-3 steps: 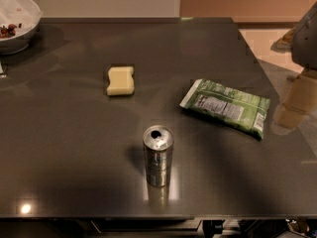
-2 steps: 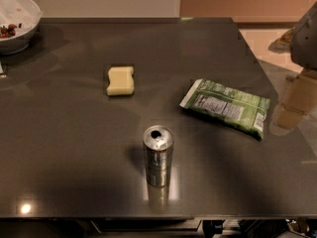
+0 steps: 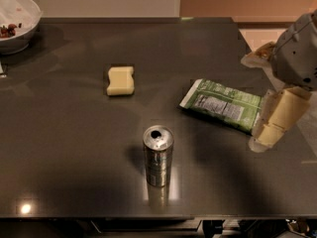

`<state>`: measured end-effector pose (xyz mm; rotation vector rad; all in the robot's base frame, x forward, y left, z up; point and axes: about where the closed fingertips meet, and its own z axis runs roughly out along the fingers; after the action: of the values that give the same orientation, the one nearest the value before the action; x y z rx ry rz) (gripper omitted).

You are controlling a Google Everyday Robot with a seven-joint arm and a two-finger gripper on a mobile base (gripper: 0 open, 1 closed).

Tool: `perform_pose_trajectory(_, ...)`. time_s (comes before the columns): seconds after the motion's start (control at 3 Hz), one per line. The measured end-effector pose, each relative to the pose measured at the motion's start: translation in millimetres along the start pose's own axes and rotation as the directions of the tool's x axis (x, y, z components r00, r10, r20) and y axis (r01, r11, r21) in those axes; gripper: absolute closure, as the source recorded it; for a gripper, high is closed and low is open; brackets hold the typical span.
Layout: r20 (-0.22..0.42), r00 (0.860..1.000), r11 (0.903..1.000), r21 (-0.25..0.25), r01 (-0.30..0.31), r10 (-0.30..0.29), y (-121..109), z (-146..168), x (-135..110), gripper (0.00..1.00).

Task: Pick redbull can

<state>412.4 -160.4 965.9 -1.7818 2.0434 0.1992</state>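
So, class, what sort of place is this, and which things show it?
Probably a kitchen or break-room counter: a dark countertop holds a redbull can, a green snack bag, a sponge and a bowl. The tool hangs near its right edge.

The dark desk [image 3: 74, 133] carries the redbull can [image 3: 158, 156] upright near its front edge; a yellow sponge [image 3: 120, 80] farther back; a green snack bag [image 3: 223, 104] flat at right; a white bowl [image 3: 15, 21] at the far left corner; the gripper [image 3: 267, 135] hangs beside the green snack bag.

One each: redbull can [image 3: 158, 155], sponge [image 3: 120, 80], snack bag [image 3: 223, 104], bowl [image 3: 21, 39], claw [image 3: 269, 134] at right
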Motion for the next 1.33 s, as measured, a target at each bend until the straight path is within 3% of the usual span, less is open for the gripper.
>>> perform_pose_trajectory(0.67,0.148,0.988,0.9917,-0.114,0.060,-0.043,41,49,-41,0.00)
perform_pose_trajectory(1.33,0.246,0.968,0.9834,-0.162,0.081,-0.039,58,86,-73,0.00)
